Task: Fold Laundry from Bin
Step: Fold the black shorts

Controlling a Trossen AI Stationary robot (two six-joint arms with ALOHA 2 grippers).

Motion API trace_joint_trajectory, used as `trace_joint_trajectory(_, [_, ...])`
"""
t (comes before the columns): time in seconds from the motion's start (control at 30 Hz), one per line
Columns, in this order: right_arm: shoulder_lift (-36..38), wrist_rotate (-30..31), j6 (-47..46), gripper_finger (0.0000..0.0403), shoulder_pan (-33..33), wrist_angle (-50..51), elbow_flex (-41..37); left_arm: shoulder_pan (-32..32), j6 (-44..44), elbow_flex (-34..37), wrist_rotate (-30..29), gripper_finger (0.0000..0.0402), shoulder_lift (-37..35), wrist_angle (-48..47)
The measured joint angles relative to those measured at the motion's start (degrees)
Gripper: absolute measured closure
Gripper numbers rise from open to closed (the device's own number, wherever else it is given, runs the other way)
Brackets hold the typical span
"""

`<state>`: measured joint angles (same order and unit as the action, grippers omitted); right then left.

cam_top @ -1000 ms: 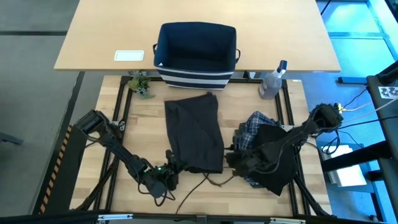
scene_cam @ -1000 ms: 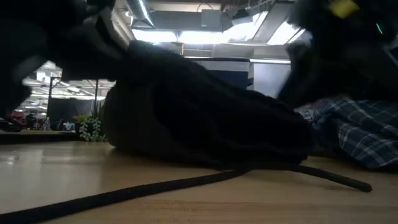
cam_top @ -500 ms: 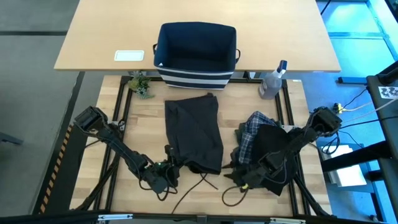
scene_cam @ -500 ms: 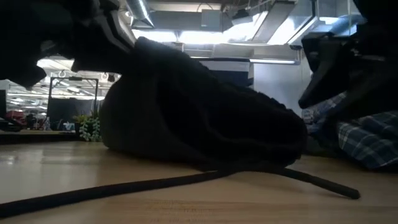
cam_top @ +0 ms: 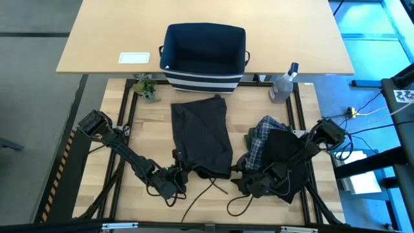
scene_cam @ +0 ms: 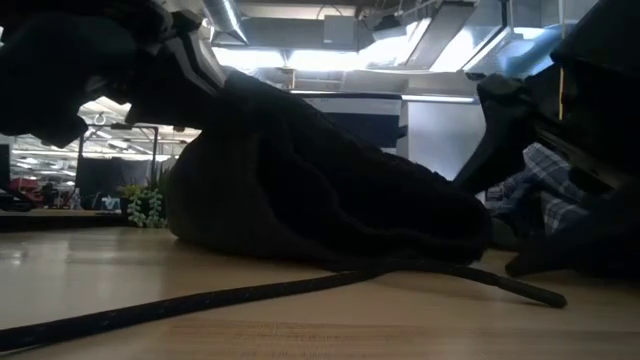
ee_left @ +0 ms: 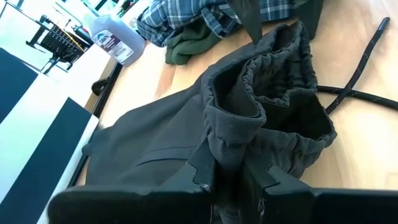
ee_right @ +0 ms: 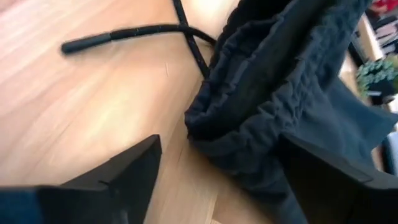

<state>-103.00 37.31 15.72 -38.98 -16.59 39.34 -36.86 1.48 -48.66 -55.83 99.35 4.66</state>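
A dark charcoal garment (cam_top: 200, 139) with a gathered drawstring waistband lies flat mid-table, the waistband toward the near edge. My left gripper (cam_top: 176, 176) is shut on the waistband's left corner. My right gripper (cam_top: 240, 184) is open at the right corner, with one finger (ee_right: 124, 180) on each side of the bunched waistband (ee_right: 255, 118); I cannot tell whether it touches. A plaid shirt (cam_top: 262, 139) lies heaped with dark cloth on the right, over olive-green cloth (ee_left: 193, 46). The striped navy bin (cam_top: 204, 57) stands on the far table. My left gripper pinches a folded-over bunch of the elastic waistband (ee_left: 227, 140) between its two fingers, at the garment's near left corner. The fingers come in slanting downward from the near left. That corner is raised off the table, and the rest of the garment lies on it.
Black drawstring cords (cam_top: 206, 193) trail on the wood toward the near edge. A clear spray bottle (cam_top: 283, 85) stands at the far right and a small plant (cam_top: 147, 90) at the far left. A white card (cam_top: 134, 57) lies beside the bin.
My right gripper has sunk toward the table and gone toward the near edge, ending at the waistband's right corner. The gripper's own cable now hangs in a loose loop. The left corner stays raised in my left gripper.
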Motion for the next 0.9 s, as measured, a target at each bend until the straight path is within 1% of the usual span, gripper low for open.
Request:
trace_joint_trajectory(0.13, [-1.6,2.2,3.1,0.0054,0.0,-1.9,0.1,0.1,0.0,0.0,0.0,0.0377,0.0,0.0])
trace_joint_trajectory(0.23, [-2.7,5.4,7.1,0.0036,0.8,-4.4,0.2,0.2,0.1,0.0,0.0,0.0377,0.0,0.0])
trace_joint_trajectory(0.3, [-3.4,6.2,9.8,0.0031,1.6,-5.9,0.1,0.2,0.1,0.0,0.0,0.0377,0.0,0.0])
trace_joint_trajectory(0.4, [-4.3,5.4,12.3,0.0029,2.9,-7.4,0.2,0.3,0.0,0.0,0.0,0.0377,0.0,0.0])
trace_joint_trajectory(0.53, [-4.6,4.9,14.0,0.0035,4.0,-7.6,0.2,0.3,0.0,0.0,0.0,0.0378,0.0,0.0])
trace_joint_trajectory(0.6, [-4.7,5.3,14.8,0.0053,4.1,-8.4,0.1,0.3,-0.1,0.0,0.0,0.0377,0.0,0.0])
trace_joint_trajectory(0.7, [-4.8,5.3,16.2,0.0103,4.1,-9.2,0.1,0.3,-0.1,0.0,-0.1,0.0378,0.0,-0.1])
trace_joint_trajectory(0.8, [-4.8,4.7,16.1,0.0173,4.1,-9.2,0.1,0.3,-0.1,0.0,-0.2,0.0378,0.0,-0.5])
trace_joint_trajectory(0.9, [-4.8,4.7,15.7,0.0254,4.1,-9.3,0.1,0.2,-0.1,0.0,-0.7,0.0378,0.0,-1.1])
